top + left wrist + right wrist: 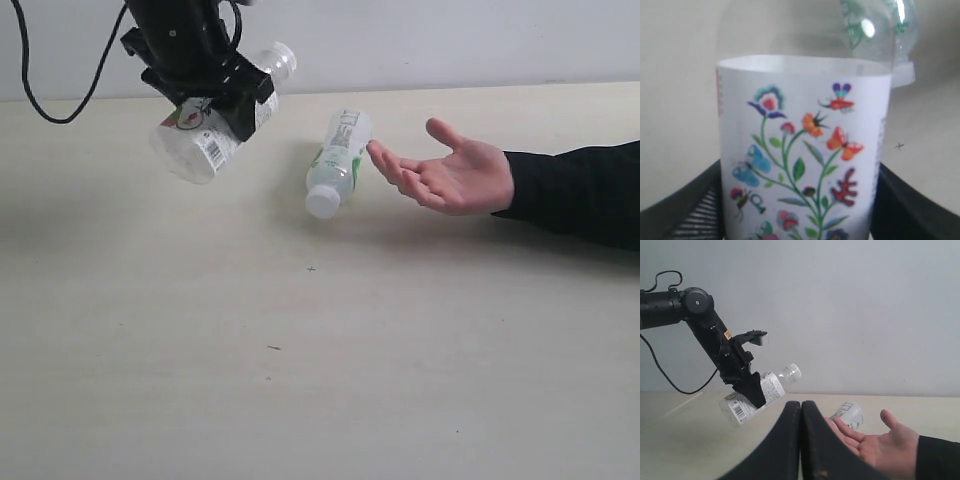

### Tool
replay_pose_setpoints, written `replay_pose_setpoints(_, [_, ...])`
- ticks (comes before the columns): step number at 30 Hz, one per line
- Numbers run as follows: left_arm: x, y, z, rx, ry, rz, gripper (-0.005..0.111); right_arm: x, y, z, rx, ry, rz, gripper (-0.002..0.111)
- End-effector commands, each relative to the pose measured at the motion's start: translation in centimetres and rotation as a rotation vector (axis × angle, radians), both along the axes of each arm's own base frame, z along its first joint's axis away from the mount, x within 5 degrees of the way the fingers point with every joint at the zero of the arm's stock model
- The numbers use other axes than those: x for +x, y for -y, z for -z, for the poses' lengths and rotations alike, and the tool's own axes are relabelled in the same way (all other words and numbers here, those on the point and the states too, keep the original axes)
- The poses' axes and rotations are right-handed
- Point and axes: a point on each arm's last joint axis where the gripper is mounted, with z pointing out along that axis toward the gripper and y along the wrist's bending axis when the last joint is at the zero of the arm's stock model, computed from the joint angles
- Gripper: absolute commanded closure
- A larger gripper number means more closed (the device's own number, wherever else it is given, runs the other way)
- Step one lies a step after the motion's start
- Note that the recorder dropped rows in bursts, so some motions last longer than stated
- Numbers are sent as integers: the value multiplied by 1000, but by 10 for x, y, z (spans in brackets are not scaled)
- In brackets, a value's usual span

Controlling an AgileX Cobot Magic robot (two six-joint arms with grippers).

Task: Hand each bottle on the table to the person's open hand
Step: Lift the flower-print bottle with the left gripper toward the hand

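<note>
Black left gripper (pixel 218 108) is clamped wide around the stubby flower-label bottle (pixel 195 148), holding it tilted in the air above the table (pixel 300 380). The right gripper (pixel 801 407) has its jaws pressed together, empty. Past the held bottle, the slim green-white-label bottle (pixel 338 160) lies on its side just beside the fingertips of the person's open hand (pixel 455 178).
</note>
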Motion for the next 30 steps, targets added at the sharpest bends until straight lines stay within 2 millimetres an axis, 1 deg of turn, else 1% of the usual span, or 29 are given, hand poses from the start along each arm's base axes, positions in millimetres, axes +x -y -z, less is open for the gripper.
replay_pose_setpoints(1, [-12,12,-23,-75,16,-156,107,0,0,1,3,3,-3,108])
replay_pose_setpoints(2, [-14,16,-25,-80,19,-152,107,0,0,1,3,3,-3,108])
replay_pose_setpoints(3, [-22,30,-31,-97,21,-161,107,0,0,1,3,3,-3,108])
replay_pose_setpoints(4, [-27,37,-34,-106,23,-163,107,0,0,1,3,3,-3,108])
replay_pose_setpoints(6, [-39,69,-45,-195,88,-168,107,-1,0,1,0,-1,-5,108])
replay_pose_setpoints(9, [-45,102,-54,-337,172,-177,107,-1,0,1,0,-1,-5,108])
replay_pose_setpoints(12, [-64,138,-62,-546,104,-92,107,-1,0,1,2,-2,-6,108])
replay_pose_setpoints(14, [-69,149,-70,-692,67,-69,107,-1,0,1,2,-2,-6,108])
replay_pose_setpoints(17, [-70,155,-75,-777,52,-64,107,-1,0,1,2,-2,-6,108])
replay_pose_setpoints(20, [-74,159,-74,-799,2,-61,107,-1,0,1,2,-2,-6,108])
replay_pose_setpoints(25, [-74,163,-65,-779,-36,-86,107,-1,0,1,2,-2,-6,108])
replay_pose_setpoints(28, [-76,169,-58,-715,-5,-148,107,-1,0,1,2,-2,-6,108])
replay_pose_setpoints(30, [-80,174,-54,-650,52,-213,107,-1,0,1,2,-2,-6,108])
